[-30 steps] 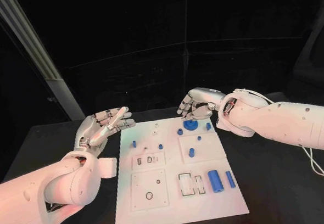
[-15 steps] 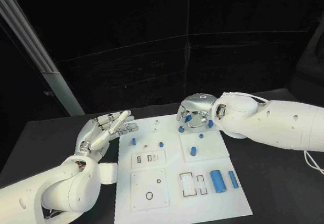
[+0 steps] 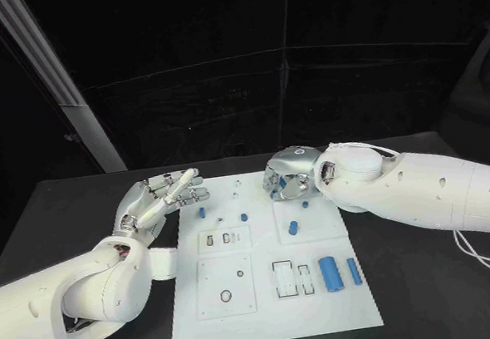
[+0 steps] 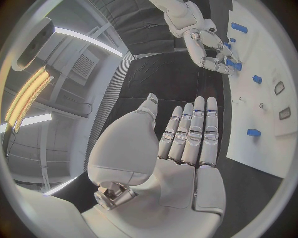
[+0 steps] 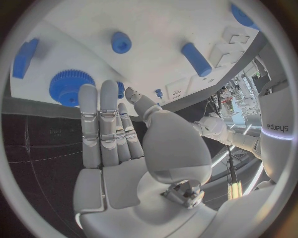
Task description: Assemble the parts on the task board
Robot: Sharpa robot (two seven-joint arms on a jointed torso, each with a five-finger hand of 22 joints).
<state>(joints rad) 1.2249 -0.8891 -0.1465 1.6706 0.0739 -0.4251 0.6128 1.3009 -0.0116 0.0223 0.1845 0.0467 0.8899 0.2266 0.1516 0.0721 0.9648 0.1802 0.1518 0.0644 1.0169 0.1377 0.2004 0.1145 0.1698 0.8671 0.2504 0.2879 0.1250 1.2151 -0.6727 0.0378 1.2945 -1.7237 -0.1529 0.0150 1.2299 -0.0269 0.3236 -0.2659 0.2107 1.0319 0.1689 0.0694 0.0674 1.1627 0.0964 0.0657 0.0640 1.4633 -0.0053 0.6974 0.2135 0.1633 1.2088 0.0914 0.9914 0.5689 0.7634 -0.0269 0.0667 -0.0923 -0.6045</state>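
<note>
The white task board [image 3: 276,316] lies in the middle of the table with small blue parts on it. My right hand [image 3: 288,176] hovers over the board's far right corner, back up, fingers straight and holding nothing. In the right wrist view its fingertips [image 5: 99,96] reach the edge of a blue gear [image 5: 68,85], with a round blue peg [image 5: 121,42] and a blue cylinder [image 5: 196,59] beyond. My left hand [image 3: 160,197] hangs open beside the board's far left edge, palm bare [image 4: 186,148]. The left wrist view also shows the right hand [image 4: 208,47] over the board [image 4: 267,99].
Near the board's front right lie a thick blue cylinder [image 3: 326,272] and a slim one [image 3: 353,270]. Small blue pegs [image 3: 201,212] stand at the far left of the board, another [image 3: 292,229] mid-board. A metal post [image 3: 47,76] rises at the back left.
My right hand has turned its back upward and come in lower over the far right of the board, covering the gear in the head view. The left hand has hardly moved.
</note>
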